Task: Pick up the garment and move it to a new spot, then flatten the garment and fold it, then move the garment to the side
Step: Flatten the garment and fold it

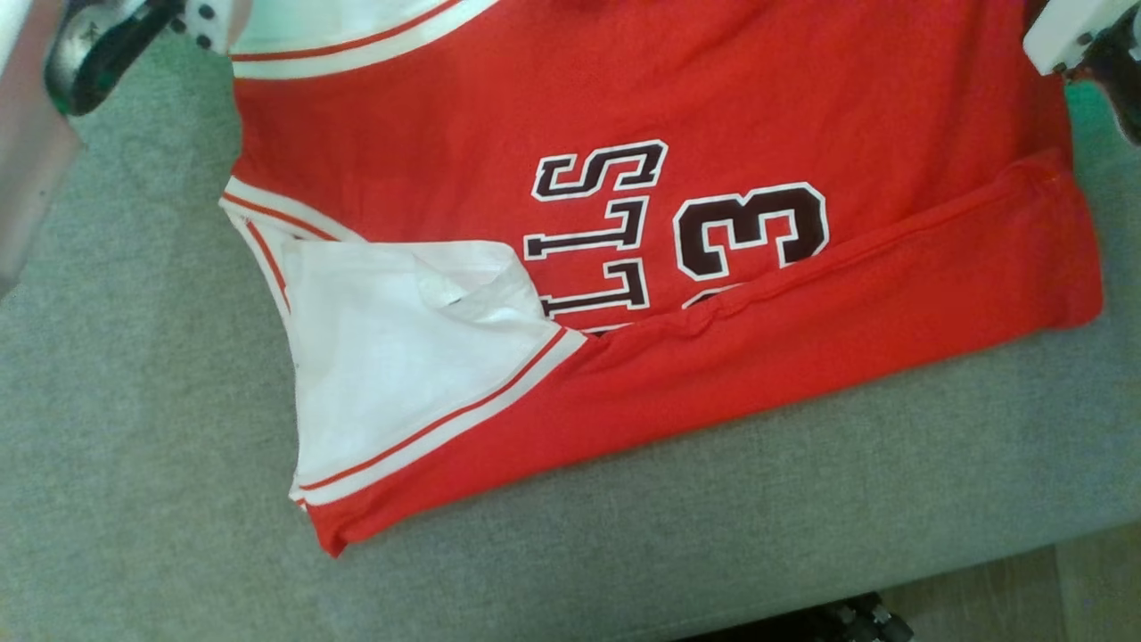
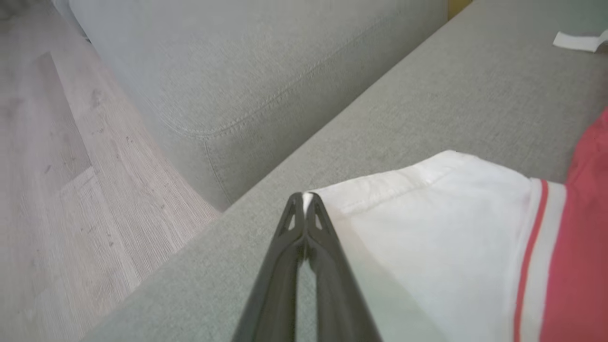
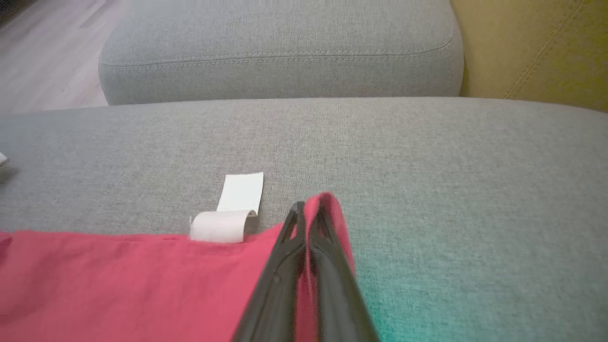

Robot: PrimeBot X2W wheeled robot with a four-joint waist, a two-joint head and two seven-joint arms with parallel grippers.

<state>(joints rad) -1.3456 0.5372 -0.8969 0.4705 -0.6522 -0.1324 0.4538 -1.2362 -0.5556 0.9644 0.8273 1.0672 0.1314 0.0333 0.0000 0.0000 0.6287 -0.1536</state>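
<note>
I've got the jersey (image 1: 428, 152) lying spread on the grey sofa seat (image 1: 134, 401), front up, with the print reading sideways to me; it looks mostly flat, so I judge the pick-up, the move and the flattening to be done

The near long edge, sleeve and all, is turned over onto the front as a red band (image 1: 847, 294) with a white panel (image 1: 401, 374), which I read as the first lengthwise fold made; what's left, as I see it, is bringing the far edge over to match, folding the strip shorter, then shifting the bundle to the side

Left end effector (image 2: 304, 197): fingers together, pinching the corner of the far white sleeve (image 2: 451, 228), close to the seat's edge with wooden floor (image 2: 57, 190) beyond; right end effector (image 3: 308, 206): clamped on the far red hem corner (image 3: 330, 204), cloth poking up between the fingers, a white tag (image 3: 237, 209) curling out just beside it

The jersey's long axis runs across my head view, slightly skewed so the right end sits farther from me; sleeves and neck point to the robot's left, hem to its right
</note>
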